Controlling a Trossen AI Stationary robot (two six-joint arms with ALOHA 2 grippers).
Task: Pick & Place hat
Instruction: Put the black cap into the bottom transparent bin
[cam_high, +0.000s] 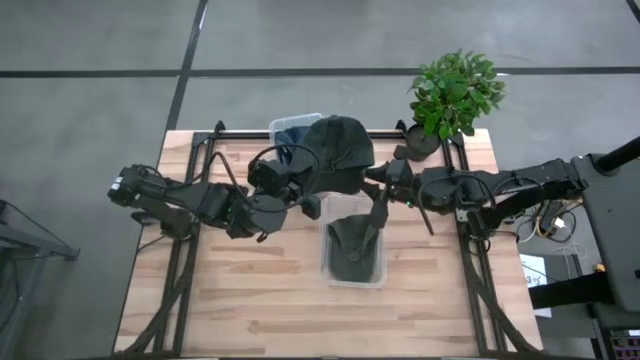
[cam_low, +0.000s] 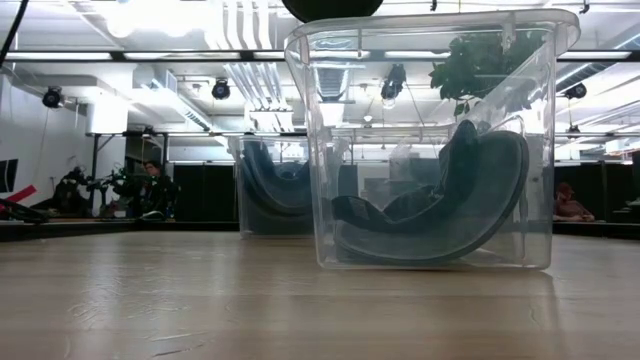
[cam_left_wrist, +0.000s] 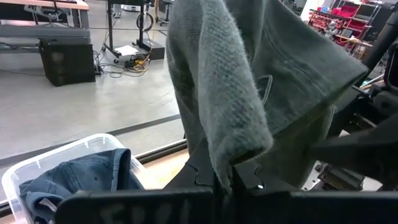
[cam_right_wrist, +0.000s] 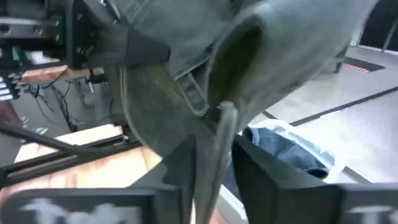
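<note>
The hat (cam_high: 338, 150) is held in the air above the table (cam_high: 250, 300), between the two arms, over the gap between the far bin (cam_high: 288, 126) and the near bin (cam_high: 353, 250). It is a dark grey-green cap of coarse woven cloth with stitched seams. Seen from above, its rounded crown points toward the far edge of the table and its long axis runs roughly left to right between the arms. In the wrist views the cloth hangs folded and draped, not spread flat.

The left tool (cam_high: 300, 190) is pressed together on a fold of the hat; the cloth drapes over its fingers (cam_left_wrist: 249, 177). The right tool (cam_high: 372, 178) meets the hat from the opposite side; its fingers (cam_right_wrist: 180, 168) stand partly apart with an edge of the cloth between them, and a firm pinch cannot be confirmed.

The far bin holds a blue cap (cam_left_wrist: 87, 177). The near bin holds a dark cap (cam_low: 440, 215) resting curved against its wall. A potted plant (cam_high: 452, 92) stands at the far right corner
</note>
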